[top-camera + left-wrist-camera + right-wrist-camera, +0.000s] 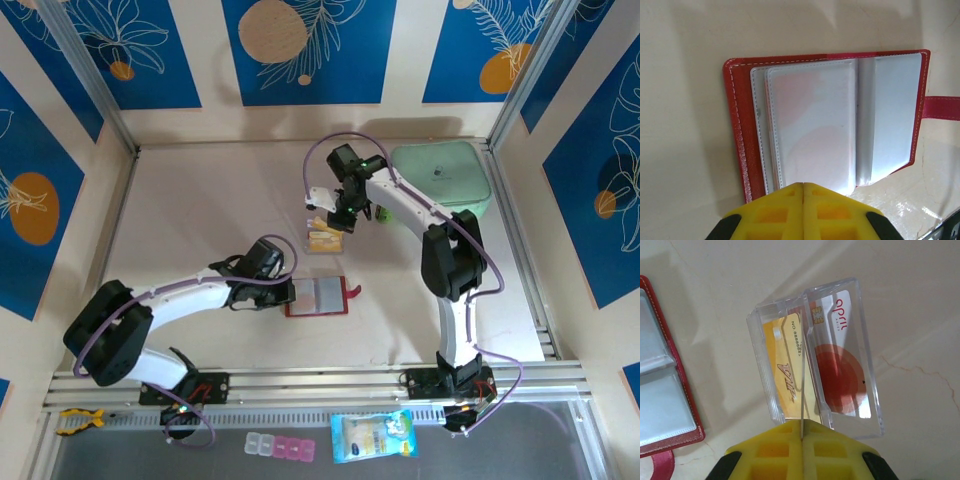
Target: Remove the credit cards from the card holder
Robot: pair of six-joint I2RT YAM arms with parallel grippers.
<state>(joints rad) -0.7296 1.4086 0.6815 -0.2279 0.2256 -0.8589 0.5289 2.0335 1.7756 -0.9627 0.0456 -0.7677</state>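
The card holder [318,297] lies open and flat near the middle of the table [200,200], pale sleeves up and snap tab [942,107] out to one side. The sleeves on view look empty, though a faint reddish tint shows through one; whether a card lies behind it cannot be told. The left gripper [803,200] is at the holder's near edge with its fingers nearly closed and a slight gap between them; whether they pinch the cover or only bear on it is unclear. Just beyond the holder stands a transparent tray [867,390] holding an orange-yellow card [785,375] and a red-and-white card [840,370]. The right gripper [803,440] hangs over it, clamped on what appears to be a further card [802,390] seen edge-on, in line with the tray's divider. Judgement: the step in hand is setting this card down. It should be shifted clear of the divider into a free slot and released only once seated, or the light tray may tip. The table is pale, smooth and faintly veined, so the holder may slide if not held down. A mint-green case [440,175] sits at the far right, and blue leaf-patterned panels [300,50] enclose the cell.
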